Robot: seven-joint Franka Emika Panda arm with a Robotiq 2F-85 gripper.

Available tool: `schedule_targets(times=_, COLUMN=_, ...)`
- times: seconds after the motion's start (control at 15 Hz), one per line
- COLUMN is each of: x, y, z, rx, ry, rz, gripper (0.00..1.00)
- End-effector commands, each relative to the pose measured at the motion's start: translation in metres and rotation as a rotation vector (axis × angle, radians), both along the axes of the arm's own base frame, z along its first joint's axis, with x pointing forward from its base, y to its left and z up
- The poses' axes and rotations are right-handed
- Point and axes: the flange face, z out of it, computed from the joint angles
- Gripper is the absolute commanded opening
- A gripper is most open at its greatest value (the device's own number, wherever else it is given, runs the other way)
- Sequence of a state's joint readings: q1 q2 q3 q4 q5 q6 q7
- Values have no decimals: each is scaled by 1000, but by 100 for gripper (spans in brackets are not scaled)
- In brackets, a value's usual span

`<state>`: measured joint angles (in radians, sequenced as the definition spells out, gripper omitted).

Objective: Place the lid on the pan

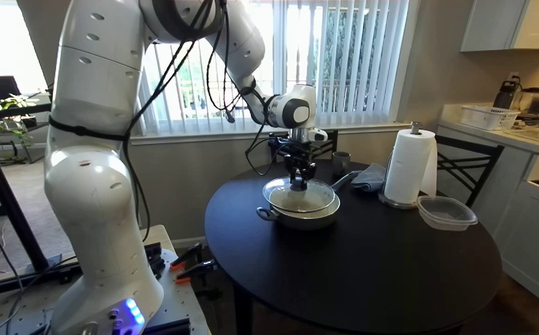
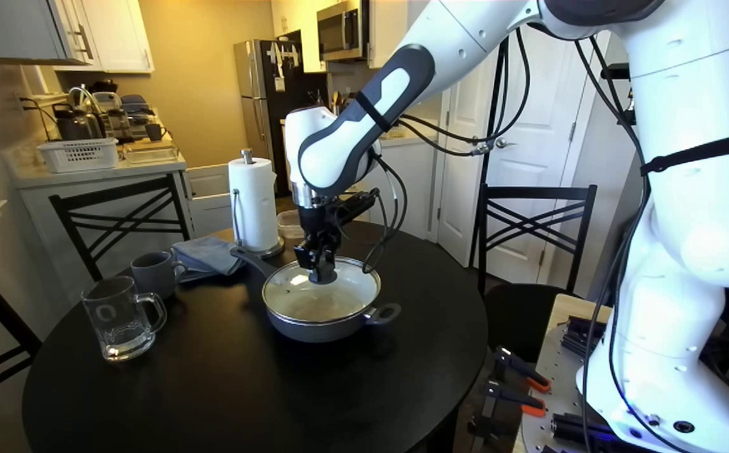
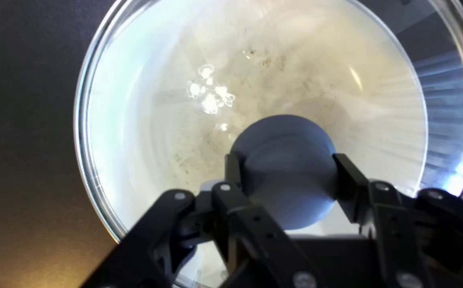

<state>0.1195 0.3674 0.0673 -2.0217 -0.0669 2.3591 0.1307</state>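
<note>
Held in the tool (image 3: pixel 287 172) by its knob (image 3: pixel 289 180): lid (image 2: pixel 314 301) over pan (image 1: pixel 304 223), apparently unseated; remaining, likely: centring, lowering, release.

Wrist view: lid (image 3: pixel 251 92) cut off top & btm; gripper (image 3: pixel 289 176) blurry, cut off btm. Can't tell if lid rim touches pan (image 1: pixel 306 223) all round. Arm (image 1: pixel 102 158) top cut off in both ext. views. In an ext. view, container (image 2: pixel 290 221) pt. hidden, paper towel roll (image 2: pixel 256 204) & gripper in front; glass mug (image 2: pixel 120 324) marking too sm. to read.
</note>
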Motion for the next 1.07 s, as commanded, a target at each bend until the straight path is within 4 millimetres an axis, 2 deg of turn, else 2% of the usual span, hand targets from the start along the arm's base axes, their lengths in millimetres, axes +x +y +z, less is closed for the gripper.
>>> schedule_targets(times=0.0, x=15, y=1, z=3, rx=-17, ry=3, rz=-2, gripper=33)
schedule_targets(times=0.27, x=22, y=-6, z=-14, rx=-35, ry=11, rz=-14, gripper=33)
schedule_targets(times=0.73, x=37, y=-30, z=-13, rx=-33, ry=-3, rz=-63, gripper=33)
schedule_targets(times=1.0, x=32, y=-34, z=-15, rx=-32, ry=21, rz=-49, gripper=33)
